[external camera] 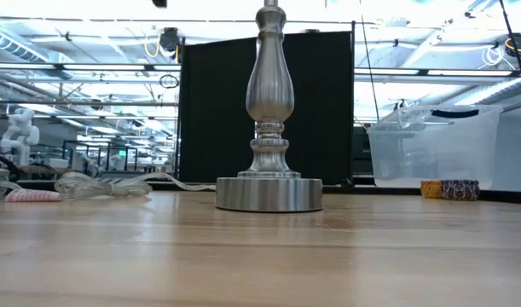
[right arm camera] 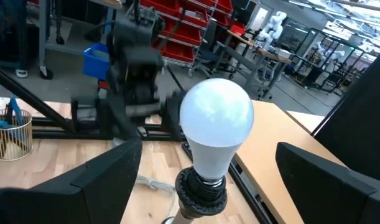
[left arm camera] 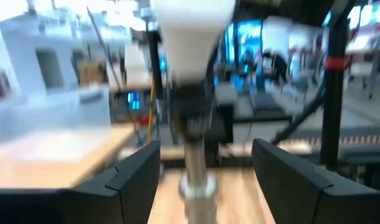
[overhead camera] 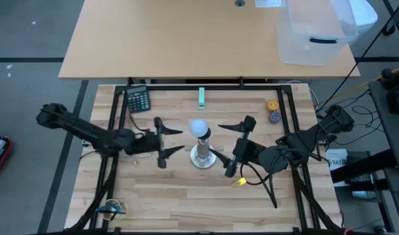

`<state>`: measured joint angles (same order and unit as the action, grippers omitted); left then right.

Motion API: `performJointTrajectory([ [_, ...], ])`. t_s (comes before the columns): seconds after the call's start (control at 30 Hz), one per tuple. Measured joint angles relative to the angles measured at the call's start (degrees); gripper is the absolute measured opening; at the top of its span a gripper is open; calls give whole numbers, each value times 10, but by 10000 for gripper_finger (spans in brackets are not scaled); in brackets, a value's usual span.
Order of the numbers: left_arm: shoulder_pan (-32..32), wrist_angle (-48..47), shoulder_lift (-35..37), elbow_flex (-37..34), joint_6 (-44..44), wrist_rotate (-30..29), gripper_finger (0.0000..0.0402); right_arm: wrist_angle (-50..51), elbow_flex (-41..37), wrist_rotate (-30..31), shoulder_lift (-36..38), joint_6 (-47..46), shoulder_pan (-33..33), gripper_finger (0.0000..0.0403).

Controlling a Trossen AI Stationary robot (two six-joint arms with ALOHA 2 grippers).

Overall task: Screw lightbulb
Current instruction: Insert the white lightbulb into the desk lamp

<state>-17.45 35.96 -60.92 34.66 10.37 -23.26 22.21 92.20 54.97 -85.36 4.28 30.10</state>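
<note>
The white frosted lightbulb [overhead camera: 198,127] stands upright with its narrow base in the black socket [right arm camera: 202,186] atop the silver lamp stand [external camera: 269,192], mid-table. My left gripper [overhead camera: 181,140] is open just left of the stand. In the blurred left wrist view its fingers [left arm camera: 135,171] stand on either side of the stem, below the bulb [left arm camera: 190,28], touching nothing. My right gripper [overhead camera: 219,140] is open just right of the stand. Its fingers [right arm camera: 109,180] flank the bulb [right arm camera: 216,121] without touching it.
A calculator [overhead camera: 138,99], a green piece [overhead camera: 202,97] and two small round items [overhead camera: 273,111] lie toward the far edge. A clear bin [overhead camera: 313,32] sits on the far table. A wire basket [overhead camera: 111,209] stands at the near left. A clear cord [external camera: 98,183] lies left of the stand.
</note>
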Motion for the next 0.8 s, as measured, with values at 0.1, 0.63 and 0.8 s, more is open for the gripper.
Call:
performJointTrajectory([
  [0.1, -6, 12, 29, 0, 27, -1, 257, -1, 0, 0, 0, 0, -5, 345],
  [0.63, -5, 2, 39, 61, 67, 43, 37, -26, 0, 4, 0, 15, -9, 63],
  [0.8, 5, -39, 25, 90, 67, 54, 4, -27, 0, 5, 0, 16, -21, 8],
])
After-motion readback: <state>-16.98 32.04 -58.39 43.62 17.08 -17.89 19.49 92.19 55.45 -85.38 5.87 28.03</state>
